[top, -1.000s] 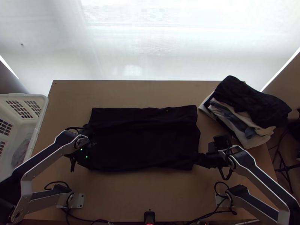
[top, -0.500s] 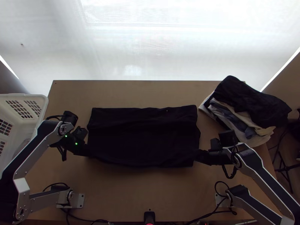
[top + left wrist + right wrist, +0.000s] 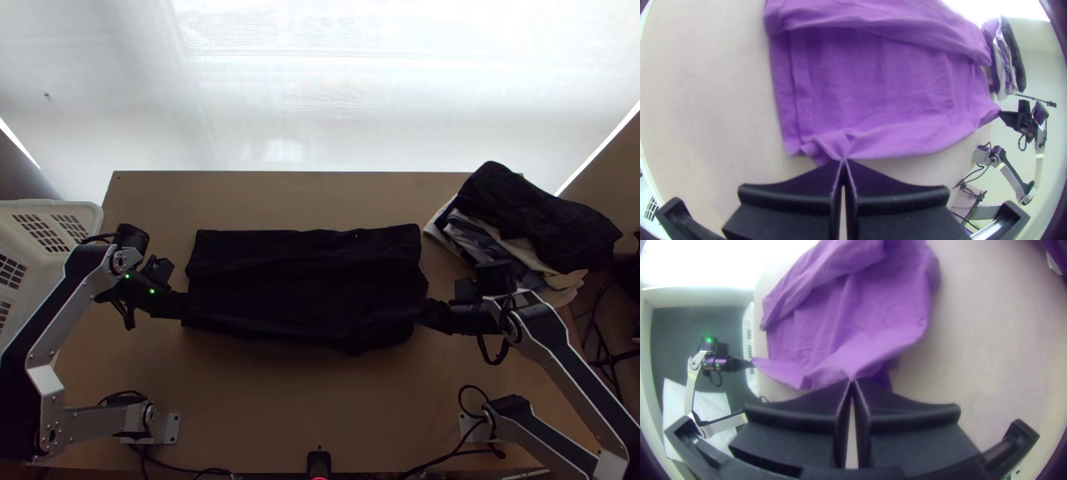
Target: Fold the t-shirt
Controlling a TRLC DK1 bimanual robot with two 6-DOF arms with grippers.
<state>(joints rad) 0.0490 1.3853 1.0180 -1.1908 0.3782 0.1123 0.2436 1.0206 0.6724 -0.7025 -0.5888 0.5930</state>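
Observation:
In the top view the dark t-shirt lies across the middle of the table, folded into a wide band. My left gripper is at its left end and my right gripper at its right end. The left wrist view has the shirt in purple, one layer folded over its far part; the left gripper is shut on a corner of the near edge. From the right wrist the shirt shows its near edge pulled up to a point, where the right gripper is shut on it.
A pile of clothes lies at the table's back right corner. A white basket stands beyond the left edge. Bare tabletop stretches behind the shirt, and more lies in front of it.
Both grippers have moved up the picture, the left also outward and then upward. The shirt's near edge has come along with them, and its lower outline is now uneven.

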